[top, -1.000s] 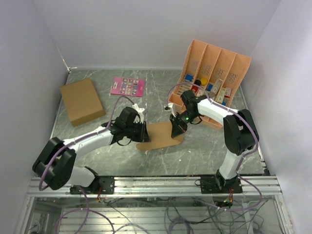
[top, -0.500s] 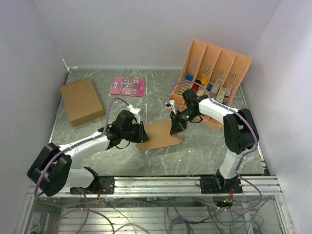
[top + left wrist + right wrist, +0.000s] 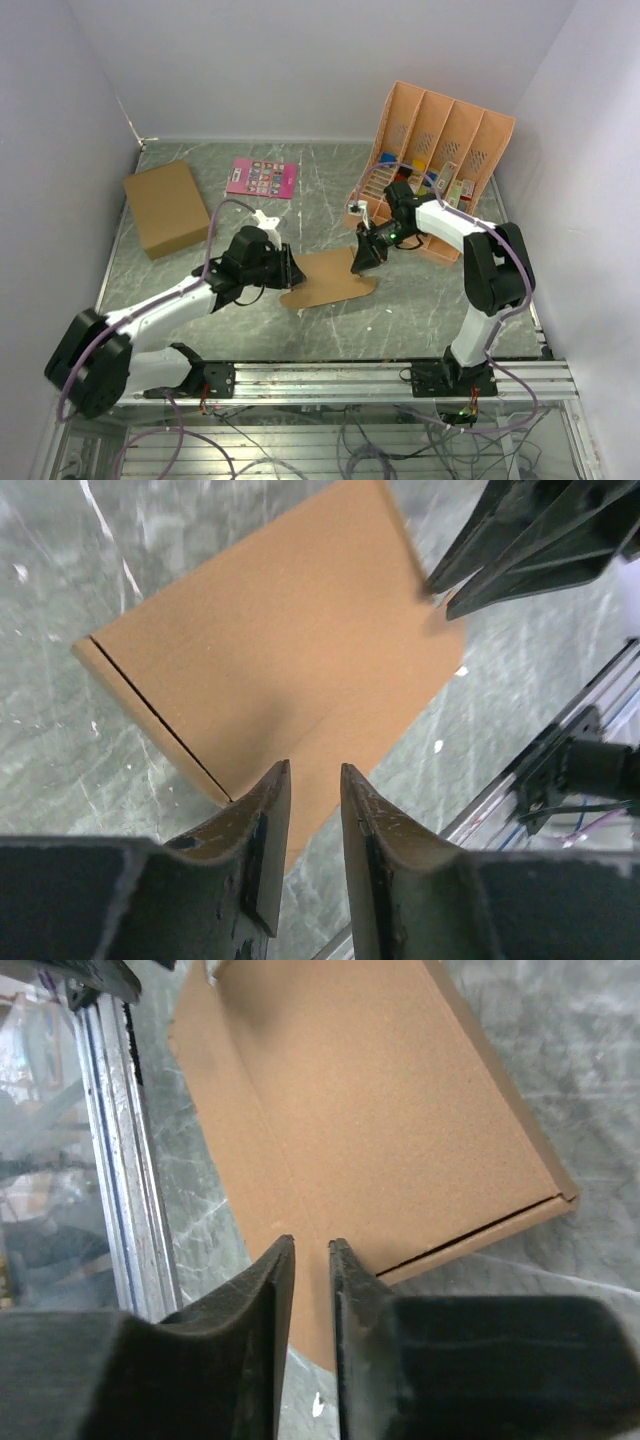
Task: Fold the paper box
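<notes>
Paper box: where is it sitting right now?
In the top view the paper box lies flat near centre, between the left gripper on its left and the right gripper on its right.

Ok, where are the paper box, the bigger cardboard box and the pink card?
paper box (image 3: 330, 281): top view, middle of its flat panel.
larger cardboard box (image 3: 168, 208): top view, centre of its top face.
pink card (image 3: 262, 178): top view, its middle.
</notes>
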